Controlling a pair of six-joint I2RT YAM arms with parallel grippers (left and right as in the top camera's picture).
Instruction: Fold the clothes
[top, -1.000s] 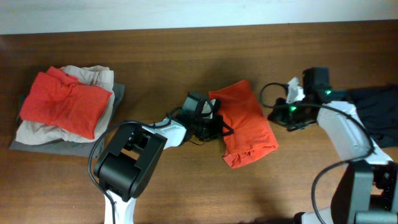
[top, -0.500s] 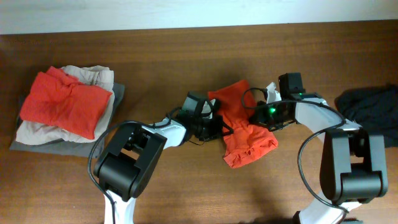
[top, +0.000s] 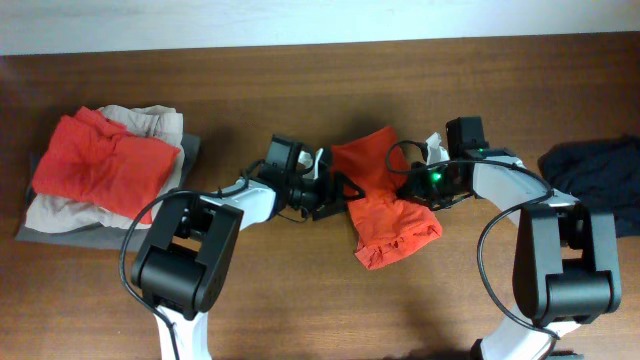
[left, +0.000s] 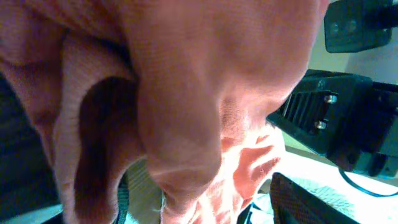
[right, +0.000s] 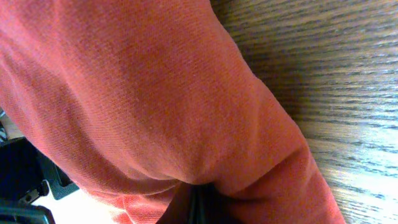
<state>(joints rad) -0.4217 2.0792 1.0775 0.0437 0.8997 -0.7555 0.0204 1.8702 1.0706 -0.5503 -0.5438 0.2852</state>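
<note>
- The orange-red garment (top: 388, 205) lies crumpled near the middle of the wooden surface (top: 320, 300). It runs from a far corner down to a bunched near end that points toward the right.
- The left gripper (top: 340, 188) sits at the garment's left edge, in contact with the fabric.
- From the left wrist, the orange-red cloth (left: 186, 93) fills about half the view in thick rolls and folds, pressed close to the lens. The fingers of this gripper are apart.
- The right gripper (top: 408, 183) meets the garment's right edge, directly across from the left one, so the cloth lies between the two. A green light shows on the arm just behind it.
- From the right wrist, the fabric (right: 155, 106) covers most of the view, with bare wood grain (right: 329, 74) at the right. The fingers are together.
- A stack of clothes rests at the far left of the surface. It has a red garment (top: 100, 165) on top, a beige garment (top: 150, 122) beneath it, and a grey cloth (top: 190, 152) at the bottom.
- A dark garment (top: 600, 175) lies heaped at the right edge, well apart from the orange-red one.
</note>
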